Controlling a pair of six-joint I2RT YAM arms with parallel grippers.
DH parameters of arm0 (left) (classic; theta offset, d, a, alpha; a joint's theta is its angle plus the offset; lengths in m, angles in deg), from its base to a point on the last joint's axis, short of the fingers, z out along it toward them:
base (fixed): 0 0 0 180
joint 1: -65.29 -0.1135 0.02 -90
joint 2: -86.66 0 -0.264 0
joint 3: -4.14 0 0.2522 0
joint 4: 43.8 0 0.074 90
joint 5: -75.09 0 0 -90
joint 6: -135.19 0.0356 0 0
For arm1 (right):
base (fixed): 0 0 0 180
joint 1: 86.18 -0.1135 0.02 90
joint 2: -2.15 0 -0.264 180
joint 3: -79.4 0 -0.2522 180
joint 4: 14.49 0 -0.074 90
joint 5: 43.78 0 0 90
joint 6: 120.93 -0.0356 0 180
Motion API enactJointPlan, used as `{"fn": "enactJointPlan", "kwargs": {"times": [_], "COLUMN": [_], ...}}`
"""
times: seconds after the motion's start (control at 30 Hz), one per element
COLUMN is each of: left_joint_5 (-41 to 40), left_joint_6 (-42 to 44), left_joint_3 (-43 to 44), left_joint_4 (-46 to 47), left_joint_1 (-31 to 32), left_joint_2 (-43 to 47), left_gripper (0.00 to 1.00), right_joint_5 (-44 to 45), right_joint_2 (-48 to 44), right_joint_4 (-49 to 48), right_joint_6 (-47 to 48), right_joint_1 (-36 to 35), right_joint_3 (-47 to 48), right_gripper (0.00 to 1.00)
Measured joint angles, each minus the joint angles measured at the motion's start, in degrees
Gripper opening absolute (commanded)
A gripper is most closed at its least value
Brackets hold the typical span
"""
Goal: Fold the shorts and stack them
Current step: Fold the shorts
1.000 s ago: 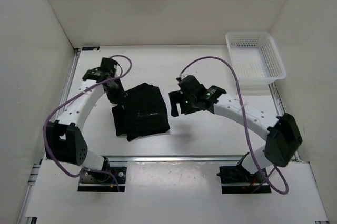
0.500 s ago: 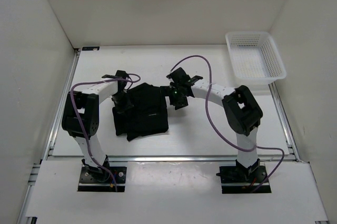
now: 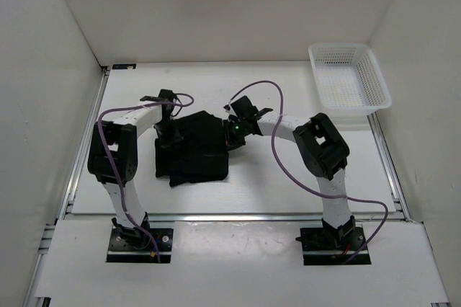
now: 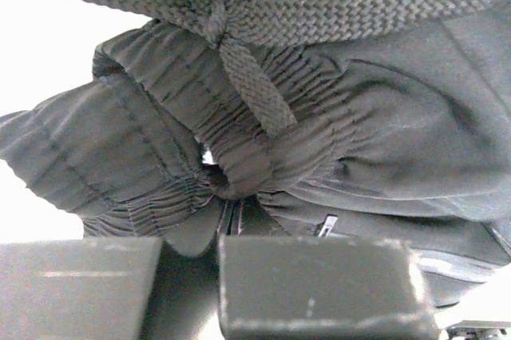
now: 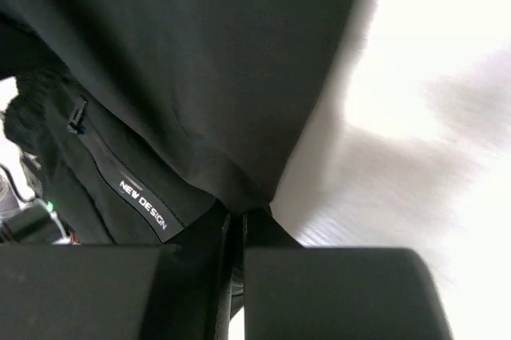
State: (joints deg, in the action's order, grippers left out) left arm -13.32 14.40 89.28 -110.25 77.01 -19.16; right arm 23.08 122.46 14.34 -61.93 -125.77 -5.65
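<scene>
Two things had changed within the last second, and both concerned the right arm. A second before, its jaws were spread and hung well apart from the shorts, out at their 3 o'clock side. At this moment they had come in to the 2 o'clock corner of the cloth and were pressed together. The right wrist view showed the dark hem running down into the narrow gap between them, near a small white label, so they were pinching the edge of the shorts.

The left arm had changed less. Its jaws stayed closed at the 10 o'clock corner, and the left wrist view showed a gathered fold of the waistband caught between them, just under the knotted drawstring.

The shorts lay as a dark, partly folded square on the surface, a little toward 9 o'clock from its middle. They had shifted only slightly. The white basket stood well apart at the 1 o'clock corner.

For the task, I judged that the cloth was now held at both far corners, so the next fold could probably begin. The fold was not yet made, and no stacking was done.
</scene>
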Motion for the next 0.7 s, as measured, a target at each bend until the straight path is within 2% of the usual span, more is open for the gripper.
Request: {"fn": "enactJointPlan", "kwargs": {"times": [0.17,0.3,0.33,0.37,0.43,0.47,0.53,0.57,0.63,0.7], "left_joint_5": [0.1,0.7,1.0,1.3,1.8,2.0,2.7,3.0,3.0,2.0], "left_joint_6": [1.9,1.9,1.6,1.3,0.5,0.1,-0.5,-0.7,-0.9,-1.2], "left_joint_3": [4.5,7.0,7.6,8.5,10.8,12.2,15.2,16.7,19.4,22.4], "left_joint_4": [-0.3,-1.1,-1.3,-1.4,-1.7,-1.9,-2.5,-3.1,-4.4,-6.7], "left_joint_1": [1.6,7.2,8.9,10.9,14.7,16.3,19.2,20.2,21.0,20.7], "left_joint_2": [-2.4,-2.5,-2.5,-2.5,-2.9,-3.2,-3.9,-4.1,-4.2,-4.1], "left_gripper": [0.10,0.10,0.17,0.21,0.32,0.40,0.53,0.54,0.69,0.71], "right_joint_5": [4.7,11.2,12.5,13.8,16.2,17.7,20.7,22.4,25.4,28.5], "right_joint_2": [-5.5,-12.9,-14.5,-16.0,-18.0,-18.7,-19.8,-20.5,-22.8,-26.6], "right_joint_4": [-1.2,1.6,2.2,2.8,3.8,4.9,6.9,8.1,10.4,13.0], "right_joint_6": [-1.9,-1.7,-1.6,-1.4,-1.4,-0.8,0.6,1.2,2.0,2.8], "right_joint_1": [2.3,3.7,4.0,4.4,5.2,5.5,6.0,6.3,7.0,7.6], "right_joint_3": [-7.0,-11.2,-11.9,-12.5,-13.5,-13.8,-14.0,-14.0,-14.0,-14.0], "right_gripper": [0.00,0.00,0.00,0.15,0.52,0.83,0.98,1.00,1.00,1.00]}}
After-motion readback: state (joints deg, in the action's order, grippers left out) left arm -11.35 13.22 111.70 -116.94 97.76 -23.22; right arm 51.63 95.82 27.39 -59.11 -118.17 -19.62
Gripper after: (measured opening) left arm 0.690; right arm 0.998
